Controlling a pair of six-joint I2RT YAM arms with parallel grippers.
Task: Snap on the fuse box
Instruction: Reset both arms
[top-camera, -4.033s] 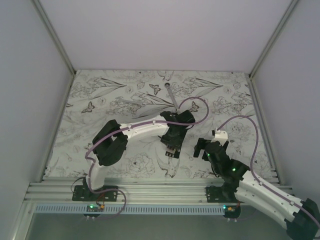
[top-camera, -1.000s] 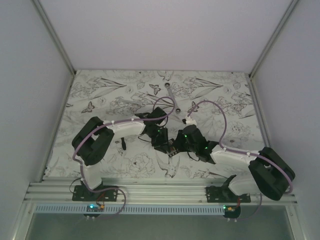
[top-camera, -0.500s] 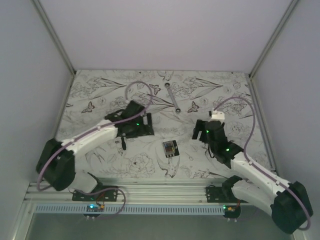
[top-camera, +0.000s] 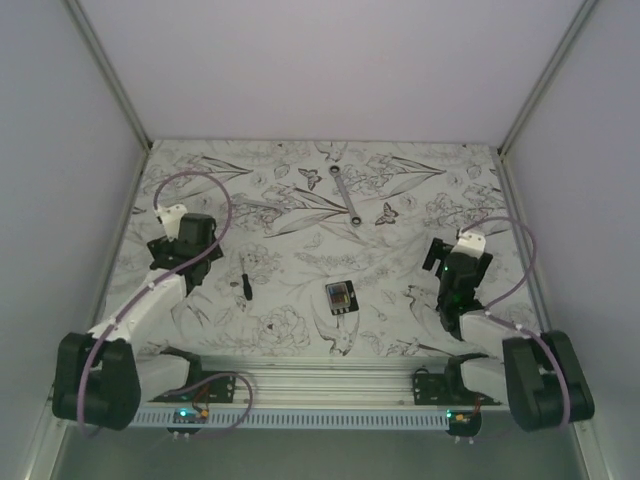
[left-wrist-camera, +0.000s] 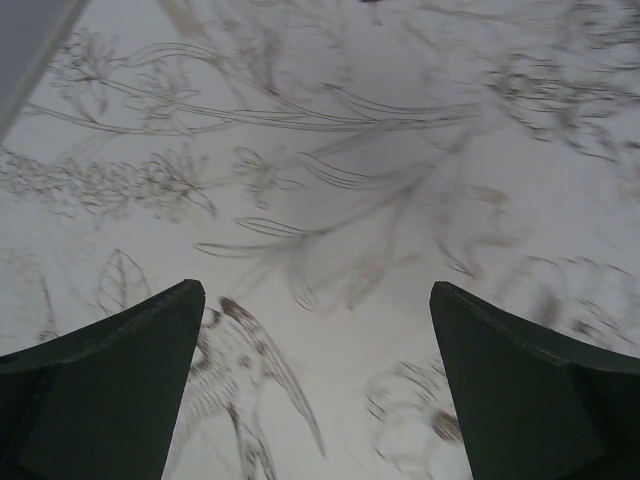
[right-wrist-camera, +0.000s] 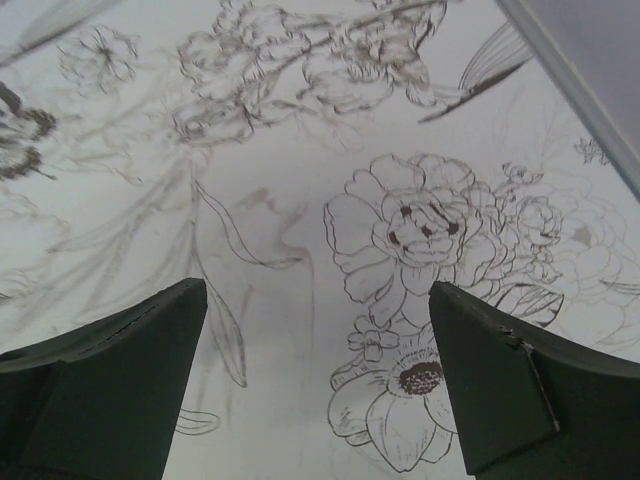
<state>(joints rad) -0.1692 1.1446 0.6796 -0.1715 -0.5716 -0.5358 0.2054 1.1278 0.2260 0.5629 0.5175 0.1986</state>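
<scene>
The fuse box (top-camera: 341, 298), a small black square box with a pale top showing orange bits, lies alone on the flower-printed table near its front middle. My left gripper (top-camera: 186, 250) hangs over the table's left side, well apart from the box; in the left wrist view its jaws (left-wrist-camera: 318, 290) stand wide open over bare cloth. Over the right side is my right gripper (top-camera: 455, 265), also far from the box, and the right wrist view shows it (right-wrist-camera: 318, 288) open with only printed flowers between the fingers.
A slim black-handled screwdriver (top-camera: 243, 283) lies left of the fuse box. A metal wrench (top-camera: 346, 204) lies at the back middle. Aluminium rails (top-camera: 300, 380) run along the near edge, and pale walls close in the left, right and back.
Both arms have drawn back, the left one to the far left, the right one to the right. The left gripper has opened. The box stays put.
</scene>
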